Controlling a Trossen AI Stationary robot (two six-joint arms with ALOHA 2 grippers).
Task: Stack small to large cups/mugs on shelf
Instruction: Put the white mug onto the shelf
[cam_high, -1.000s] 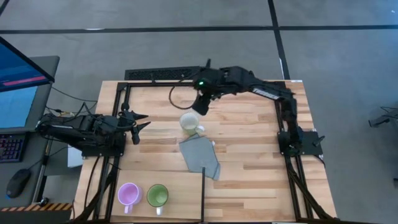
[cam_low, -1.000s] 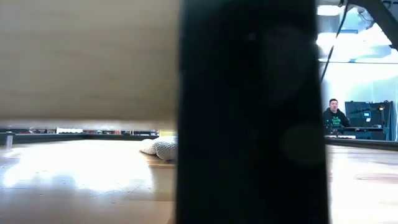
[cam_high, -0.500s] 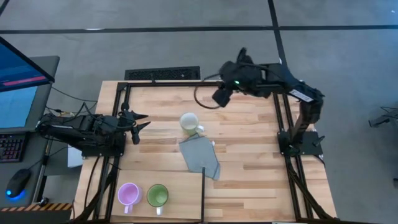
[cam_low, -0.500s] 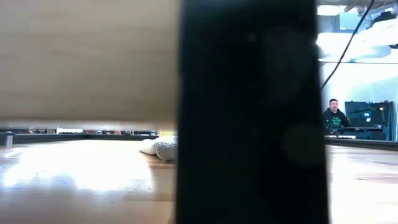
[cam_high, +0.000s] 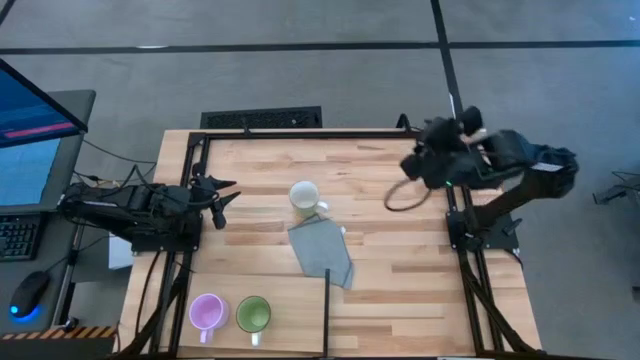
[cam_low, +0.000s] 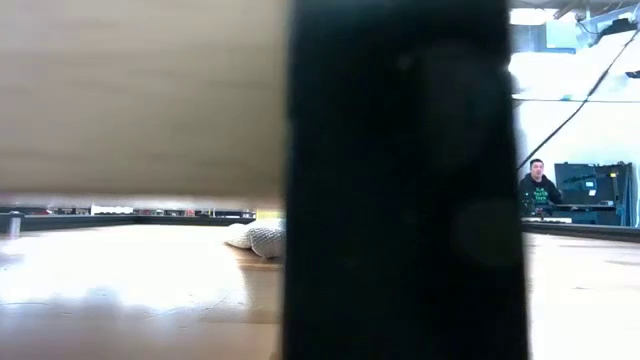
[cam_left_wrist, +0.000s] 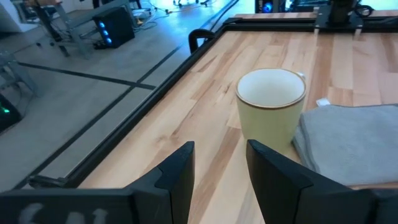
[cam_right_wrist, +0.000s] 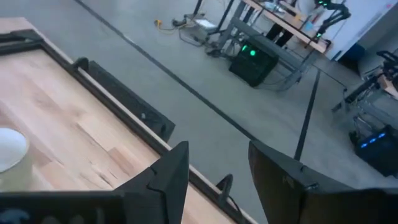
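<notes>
High view: striped plank table (cam_high: 400, 250) on grey floor, black frame rails round it.
Cream mug (cam_high: 304, 196) upright mid-table beside grey cloth (cam_high: 322, 250); purple mug (cam_high: 207, 311) & green mug (cam_high: 253, 314) on pale shelf (cam_high: 290, 300). Left gripper (cam_left_wrist: 219, 163) & right gripper (cam_right_wrist: 217, 163) both spread, empty. Low view only: person at desk (cam_low: 540, 186). No legible writing.

Your striped wooden counter (cam_high: 400, 250) carries a cream mug (cam_high: 304, 197) upright near its middle, with a grey folded cloth (cam_high: 322, 250) just beside it. On the pale shelf (cam_high: 290, 310) stand a purple mug (cam_high: 207, 312) and green mug (cam_high: 253, 315), side by side.
</notes>
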